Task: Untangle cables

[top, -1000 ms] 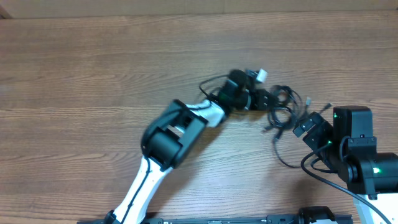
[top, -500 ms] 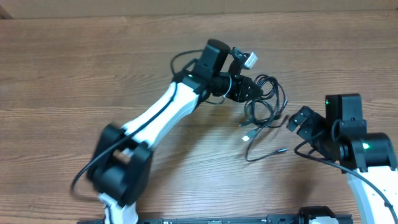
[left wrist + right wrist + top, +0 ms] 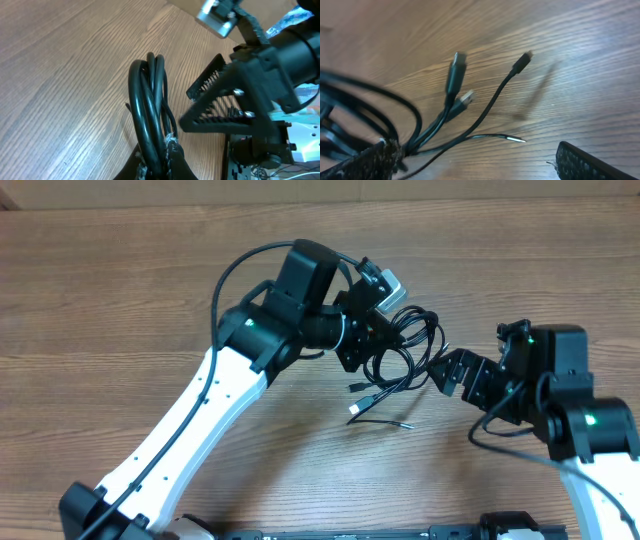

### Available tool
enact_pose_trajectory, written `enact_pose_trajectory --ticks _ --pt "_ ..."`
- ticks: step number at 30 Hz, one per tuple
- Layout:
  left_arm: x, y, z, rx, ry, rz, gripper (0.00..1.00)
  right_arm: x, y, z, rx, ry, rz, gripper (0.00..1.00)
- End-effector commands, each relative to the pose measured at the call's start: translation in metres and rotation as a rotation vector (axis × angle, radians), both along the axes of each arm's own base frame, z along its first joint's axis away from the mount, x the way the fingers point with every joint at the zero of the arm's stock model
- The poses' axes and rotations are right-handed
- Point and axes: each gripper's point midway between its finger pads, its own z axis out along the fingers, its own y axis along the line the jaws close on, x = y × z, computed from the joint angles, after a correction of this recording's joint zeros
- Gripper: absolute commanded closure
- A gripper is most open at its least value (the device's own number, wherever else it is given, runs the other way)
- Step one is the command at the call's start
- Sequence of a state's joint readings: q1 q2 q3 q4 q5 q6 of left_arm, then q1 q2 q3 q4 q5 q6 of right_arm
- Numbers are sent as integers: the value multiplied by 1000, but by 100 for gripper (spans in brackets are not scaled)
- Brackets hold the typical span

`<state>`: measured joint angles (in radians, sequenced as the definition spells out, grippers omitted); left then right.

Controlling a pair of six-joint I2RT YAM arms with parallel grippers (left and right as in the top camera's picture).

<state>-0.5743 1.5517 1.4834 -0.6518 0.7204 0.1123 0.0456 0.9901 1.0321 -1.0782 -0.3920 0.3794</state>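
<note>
The cables [image 3: 403,352] are a bundle of thin black cords, held up off the wooden table [image 3: 120,300]. My left gripper [image 3: 372,343] is shut on the bundle's loops. In the left wrist view the loops [image 3: 146,95] rise from between its pinched fingertips [image 3: 161,162]. My right gripper [image 3: 441,369] is open just right of the bundle, and its fingers [image 3: 215,117] show in the left wrist view. In the right wrist view the jaws [image 3: 477,167] stand wide apart. Loose strands with plug ends [image 3: 455,67] fan out from beside the left finger [image 3: 365,162].
Free plug ends [image 3: 358,407] hang below the bundle over the table. A small white and grey block [image 3: 388,283] on the left wrist sits just above the cables. The right arm's own thick wire [image 3: 500,442] loops at the lower right.
My left arm has swung left and drawn the bundle left and up with it. My right gripper has followed leftward, staying beside the bundle.
</note>
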Motion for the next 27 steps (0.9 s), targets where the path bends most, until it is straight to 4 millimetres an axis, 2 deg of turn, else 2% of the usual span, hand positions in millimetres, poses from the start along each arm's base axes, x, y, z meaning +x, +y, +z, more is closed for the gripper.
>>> enact_pose_trajectory --ticks 1,7,15,19,27 --pt "-12 0 16 -37 -34 -49 96 -14 8 24 1 -129 99 0" --pt "-31 -9 14 -41 53 -82 96 -33 7 34 -74 -227 199 0" --pt "-63 -29 19 -42 48 -163 96 -30 -6 23 -146 -187 159 0" --pt "-75 -29 31 -56 20 -178 96 -30 -24 15 -210 -137 63 0" --pt "-94 -14 66 -114 -50 -187 96 -27 -30 15 -226 -133 22 0"
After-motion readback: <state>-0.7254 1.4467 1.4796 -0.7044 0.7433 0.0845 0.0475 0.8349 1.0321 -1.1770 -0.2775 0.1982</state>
